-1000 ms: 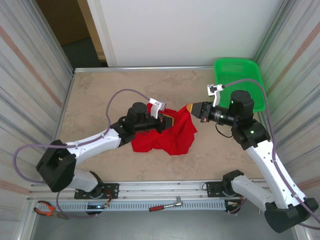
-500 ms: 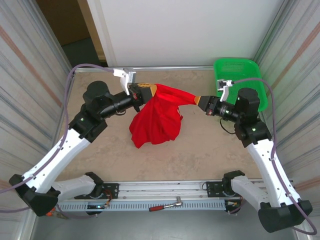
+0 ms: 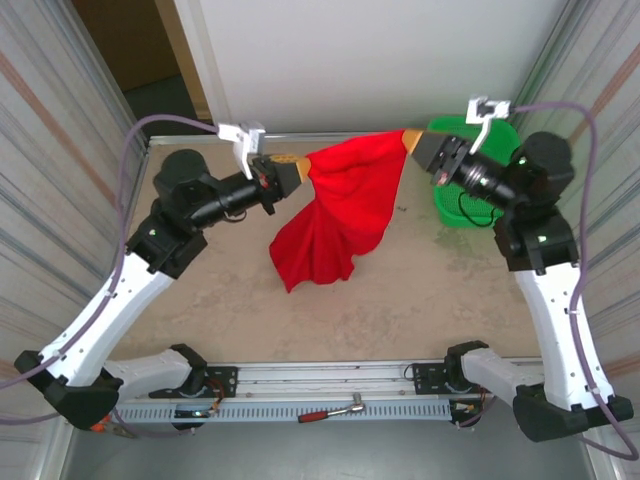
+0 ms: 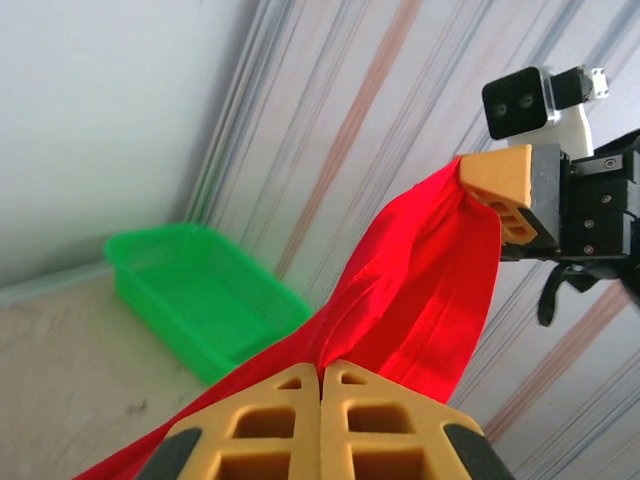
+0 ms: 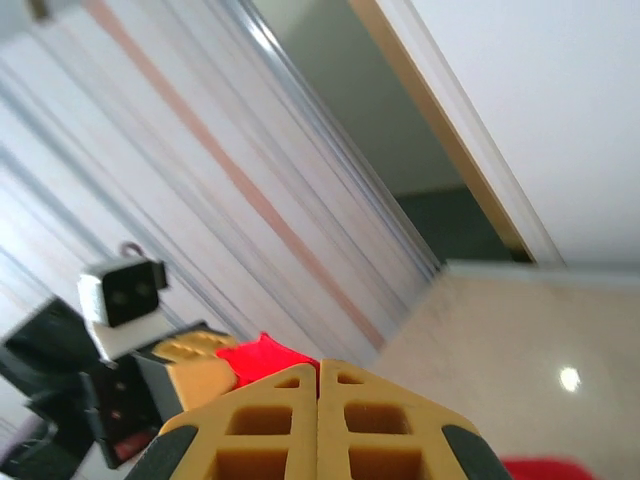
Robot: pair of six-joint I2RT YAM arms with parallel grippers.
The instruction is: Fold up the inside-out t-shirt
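Note:
The inside-out t-shirt (image 3: 340, 205), bright red, hangs stretched in the air between my two grippers above the beige table. My left gripper (image 3: 300, 168) is shut on its left upper edge. My right gripper (image 3: 410, 140) is shut on its right upper edge, raised a little higher. The shirt's lower part droops to a point toward the table. In the left wrist view the red cloth (image 4: 420, 290) runs from my shut left gripper (image 4: 322, 368) up to the right gripper's fingers (image 4: 505, 185). In the right wrist view a bit of red cloth (image 5: 262, 356) shows past my shut right gripper (image 5: 319, 366).
A green mesh basket (image 3: 500, 135) stands at the back right corner, partly behind the right arm, and shows as the basket (image 4: 200, 295) in the left wrist view. Striped walls close in both sides. Pliers (image 3: 95, 418) and a ratchet (image 3: 335, 410) lie on the front rail.
Both arms have lifted the shirt off the table and pulled apart, the left going back and left, the right up toward the basket. The cloth went from a heap to a hanging, stretched sheet.

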